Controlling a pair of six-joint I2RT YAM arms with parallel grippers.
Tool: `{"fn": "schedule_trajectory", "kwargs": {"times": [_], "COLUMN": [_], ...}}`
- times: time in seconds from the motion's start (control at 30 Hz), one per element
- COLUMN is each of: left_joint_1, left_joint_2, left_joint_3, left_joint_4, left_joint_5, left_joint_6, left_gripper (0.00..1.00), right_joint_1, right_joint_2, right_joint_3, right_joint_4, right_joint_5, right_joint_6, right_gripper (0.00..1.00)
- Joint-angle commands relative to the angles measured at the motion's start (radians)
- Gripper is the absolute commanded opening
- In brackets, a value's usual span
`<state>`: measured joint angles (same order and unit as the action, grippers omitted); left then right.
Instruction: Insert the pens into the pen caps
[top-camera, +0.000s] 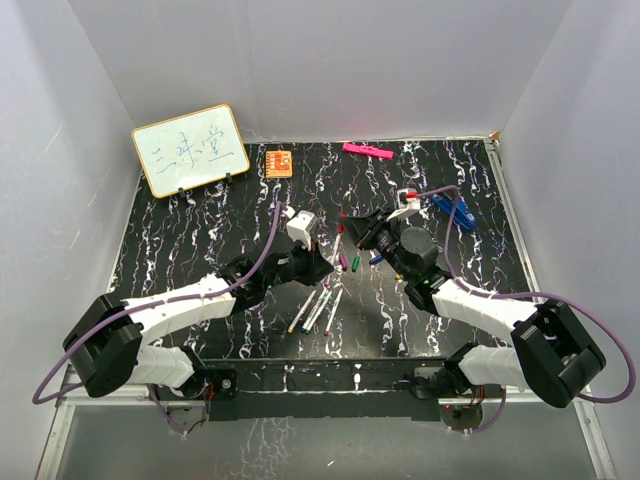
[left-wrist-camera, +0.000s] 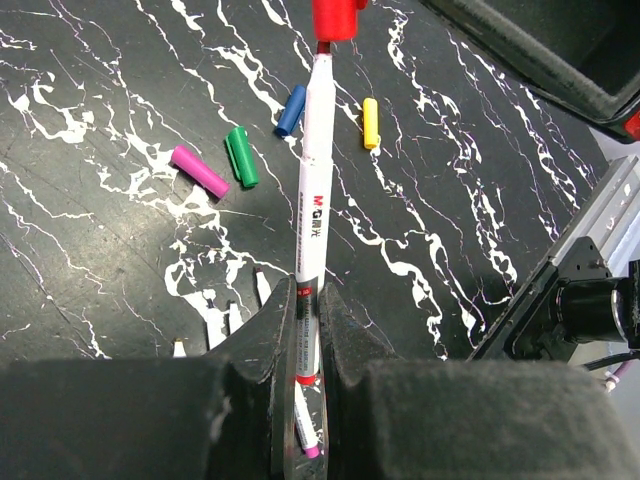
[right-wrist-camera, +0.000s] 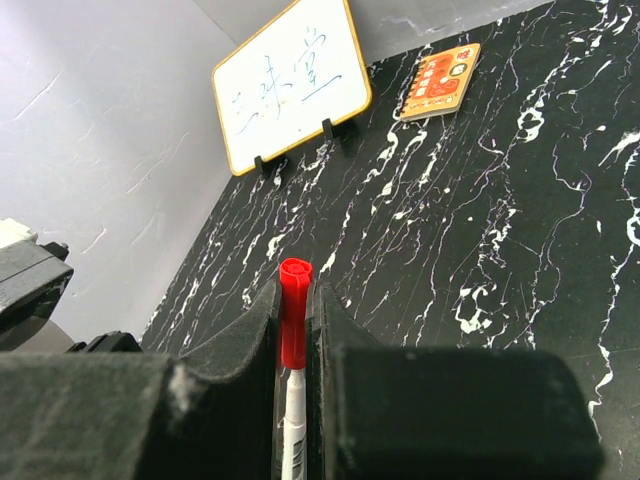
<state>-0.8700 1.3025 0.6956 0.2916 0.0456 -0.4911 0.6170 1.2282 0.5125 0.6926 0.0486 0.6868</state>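
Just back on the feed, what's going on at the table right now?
The left pincer is shut on a white pen, the right pincer on the red cap. The pen's tip meets the cap's mouth; whether it is fully seated I cannot tell. The purple cap, green cap, blue cap and yellow cap lie loose on the table, the other pens nearby.

left fingers and right fingers pinched tight, facing each other
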Motion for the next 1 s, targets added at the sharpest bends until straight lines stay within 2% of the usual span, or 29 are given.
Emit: {"fn": "schedule_trajectory", "kwargs": {"times": [0.0, 0.37, 0.7, 0.97], "left_joint_1": [-0.001, 0.0, 0.0, 0.0], "left_joint_2": [-0.027, -0.044, -0.124, -0.112], "left_joint_3": [-0.001, 0.003, -0.03, -0.022], "left_joint_4": [0.026, 0.072, 0.147, 0.175], "left_joint_5": [-0.018, -0.032, -0.131, -0.138], "left_joint_6": [-0.003, -0.015, -0.044, -0.045], "left_gripper": [0.0, 0.0, 0.0, 0.0], "right_joint_1": [0.013, 0.05, 0.076, 0.093], "right_joint_2": [-0.012, 0.036, 0.056, 0.082], "right_joint_3": [0.021, 0.017, 0.017, 0.038], "right_joint_4": [0.061, 0.09, 0.073, 0.07], "right_joint_5": [-0.012, -0.016, -0.029, -0.049], "right_joint_6": [0.008, 0.011, 0.004, 0.0], "right_gripper": [0.0, 0.0, 0.0, 0.0]}}
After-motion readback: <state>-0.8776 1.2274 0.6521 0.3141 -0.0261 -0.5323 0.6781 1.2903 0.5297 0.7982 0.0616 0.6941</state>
